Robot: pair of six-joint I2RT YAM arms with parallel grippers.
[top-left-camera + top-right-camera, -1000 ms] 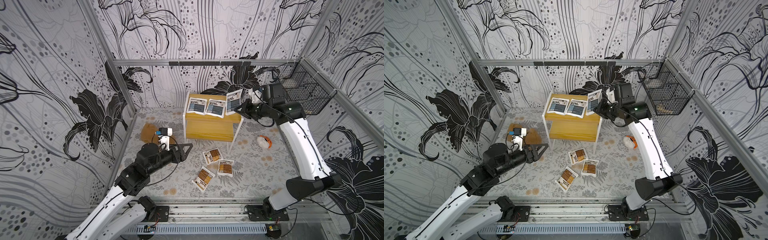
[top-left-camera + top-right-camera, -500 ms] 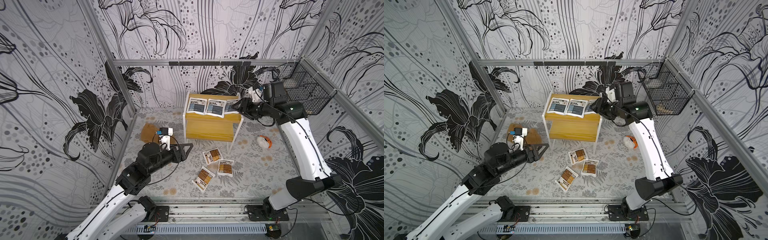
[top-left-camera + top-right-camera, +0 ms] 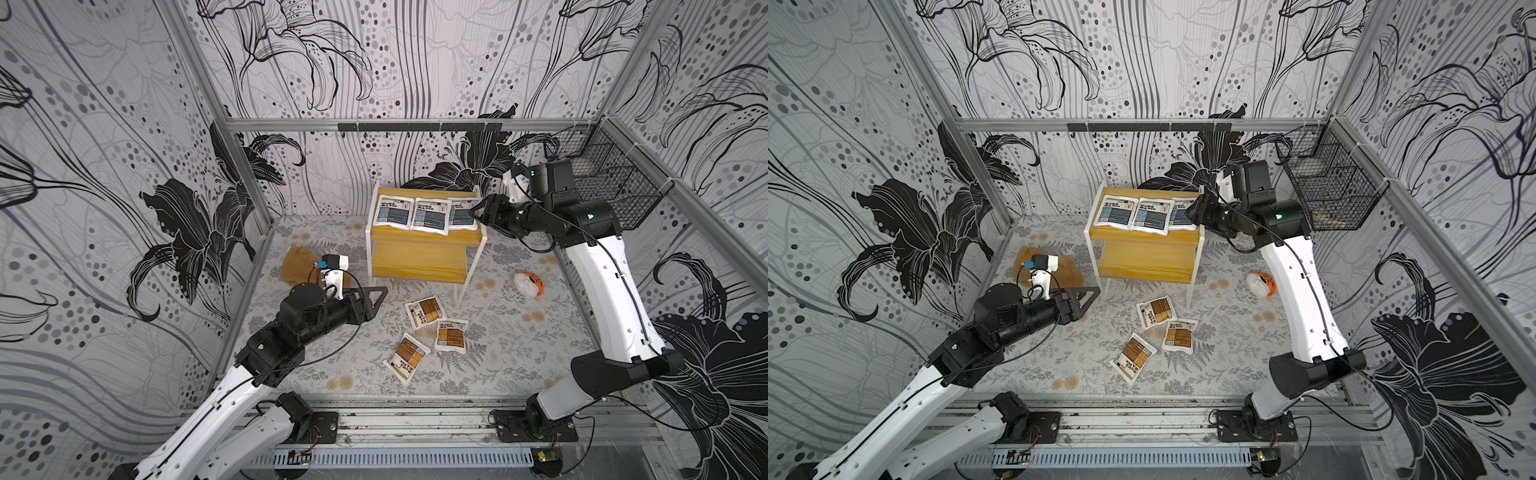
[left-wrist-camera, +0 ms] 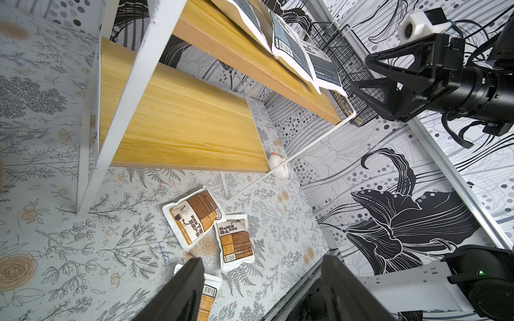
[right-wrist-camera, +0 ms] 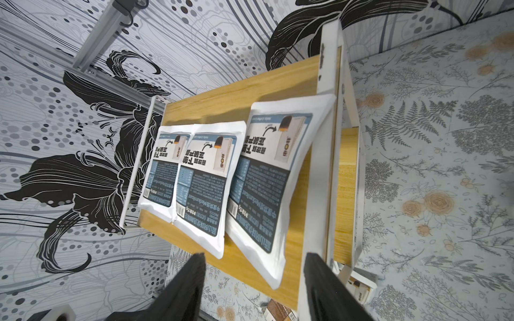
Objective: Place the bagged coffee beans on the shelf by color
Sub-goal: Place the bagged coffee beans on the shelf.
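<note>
R end effector [image 3: 482, 212] is letting go: jaws are now standing well apart w/ nothing between them, where a sec ago they were pinching the third blue pouch [image 5: 267, 180] upright at the R end of the shelf [image 3: 465, 286]. That pouch is now lying on the top board [image 3: 415, 195], one edge riding against the white side rail [image 5: 319, 172], just beside the middle blue pouch [image 3: 430, 214] and the left blue pouch [image 3: 392, 212] (row is looking full). So the blue tier is reading as done, approx half the job.

Lower board [image 3: 417, 259] is sitting bare. Further out, three brown pouches [image 3: 424, 311] [image 3: 451, 334] [image 3: 406, 357] are waiting on the surface [image 3: 332, 361] in front of the shelf. L end effector [image 4: 261, 259] is hovering near them, wide open and empty, probably next up.
</note>
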